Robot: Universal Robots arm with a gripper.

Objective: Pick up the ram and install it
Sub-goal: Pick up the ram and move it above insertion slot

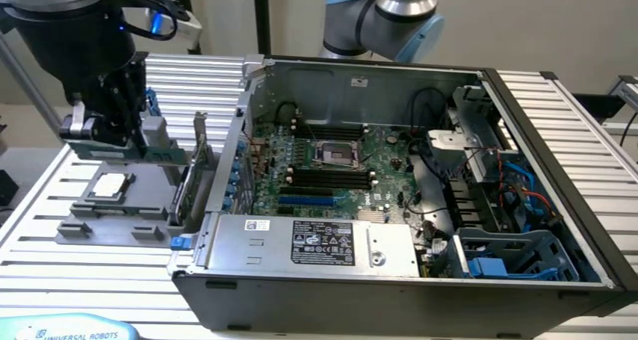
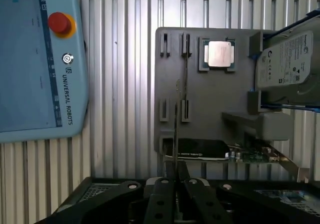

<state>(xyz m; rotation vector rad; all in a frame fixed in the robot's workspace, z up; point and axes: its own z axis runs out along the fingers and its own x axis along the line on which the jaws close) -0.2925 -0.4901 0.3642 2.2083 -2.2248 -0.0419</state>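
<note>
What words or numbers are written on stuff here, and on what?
"UNIVERSAL ROBOTS": on the light blue control tablet, near its red button.
White label on the hard drive: too small to read.
Black label on the silver power supply: too small to read.
Black card at the grey tray: lettering blurred.
The ram gripped in the hand: seen edge-on, nothing readable.

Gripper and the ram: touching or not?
Touching. In the wrist view the ram runs edge-on out from between the jaws of the gripper, which are shut on both its faces with no gap showing.
</note>
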